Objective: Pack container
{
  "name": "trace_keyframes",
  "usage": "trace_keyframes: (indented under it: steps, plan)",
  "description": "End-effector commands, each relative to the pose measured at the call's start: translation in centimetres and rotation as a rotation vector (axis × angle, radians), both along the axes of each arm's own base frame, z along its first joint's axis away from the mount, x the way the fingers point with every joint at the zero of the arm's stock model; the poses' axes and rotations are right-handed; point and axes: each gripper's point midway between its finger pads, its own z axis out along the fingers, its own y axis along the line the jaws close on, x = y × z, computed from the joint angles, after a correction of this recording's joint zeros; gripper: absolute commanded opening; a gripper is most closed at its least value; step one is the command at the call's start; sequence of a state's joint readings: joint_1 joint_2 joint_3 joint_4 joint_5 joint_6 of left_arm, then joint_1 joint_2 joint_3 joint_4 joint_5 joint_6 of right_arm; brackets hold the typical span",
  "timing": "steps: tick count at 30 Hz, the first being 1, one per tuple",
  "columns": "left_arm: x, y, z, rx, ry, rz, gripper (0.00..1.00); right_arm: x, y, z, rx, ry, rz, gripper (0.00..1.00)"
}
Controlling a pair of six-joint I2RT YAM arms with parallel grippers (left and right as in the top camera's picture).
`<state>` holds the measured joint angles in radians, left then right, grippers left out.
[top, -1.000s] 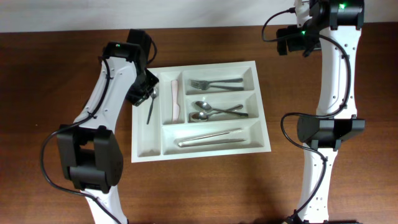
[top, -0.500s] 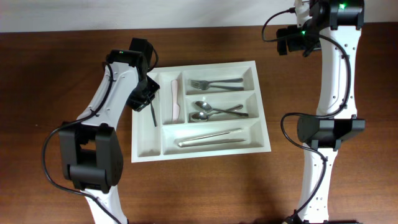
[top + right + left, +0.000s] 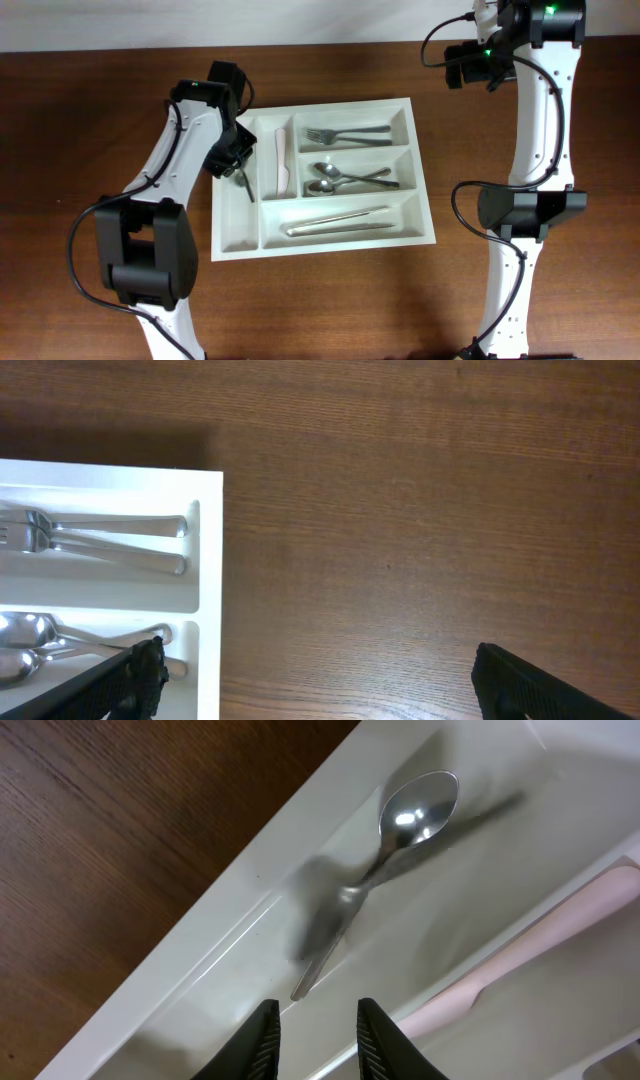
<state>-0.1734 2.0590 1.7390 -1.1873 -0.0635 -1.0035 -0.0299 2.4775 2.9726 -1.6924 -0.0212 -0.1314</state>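
Observation:
The white container (image 3: 330, 247) lies mid-table. My left gripper (image 3: 232, 160) hovers over its leftmost narrow compartment, open and empty. A metal spoon (image 3: 246, 185) lies in that compartment just below the fingers. In the left wrist view the spoon (image 3: 400, 830) is blurred, bowl toward me, apart from my open jaws (image 3: 315, 1020), inside the container's wall (image 3: 250, 890). My right gripper (image 3: 462, 62) is wide open over bare wood beyond the tray's far right corner; the right wrist view shows the jaws (image 3: 315, 670) empty beside the container rim (image 3: 210, 560).
A pink utensil (image 3: 283, 160) fills the second narrow compartment, also in the left wrist view (image 3: 520, 955). Forks (image 3: 345, 133), spoons (image 3: 345, 178) and long silver pieces (image 3: 340, 220) lie in the three wider compartments. Brown wooden table (image 3: 100, 100) surrounds the tray.
My left gripper moved down over the tray's left compartment carrying the spoon. The spoon is now out of the jaws and lies in the compartment. The right arm has not moved.

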Motion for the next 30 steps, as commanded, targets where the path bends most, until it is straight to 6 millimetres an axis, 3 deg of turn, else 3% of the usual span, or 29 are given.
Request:
trace_keyframes:
  steps: [1, 6, 9, 14, 23, 27, 30]
  plan:
    - [0.3, 1.1, 1.2, -0.009, -0.032, 0.035, 0.27, -0.4, 0.4, 1.8, 0.009, -0.036, 0.005, 0.99]
    - [1.0, 3.0, 3.8, -0.013, -0.101, 0.045, 0.28, -0.4, 0.4, 1.8, 0.009, -0.036, 0.005, 0.99]
    - [1.1, 4.9, 6.2, 0.02, -0.166, 0.08, 0.28, -0.4, 0.4, 1.8, 0.009, -0.036, 0.005, 0.99]
    - [0.4, 9.2, 11.0, 0.101, -0.285, 0.165, 0.38, -0.4, 0.4, 1.8, 0.009, -0.036, 0.005, 0.99]
    - [-2.9, 17.3, 17.9, 0.344, -0.432, 0.346, 0.72, -0.4, 0.4, 1.8, 0.009, -0.036, 0.005, 0.99]
    - [-4.7, 20.4, 19.9, 0.458, -0.453, 0.423, 0.99, -0.4, 0.4, 1.8, 0.009, -0.035, 0.005, 0.99]
    - [-5.6, 21.5, 20.0, 0.482, -0.433, 0.451, 0.99, -0.4, 0.4, 1.8, 0.009, -0.036, 0.005, 0.99]
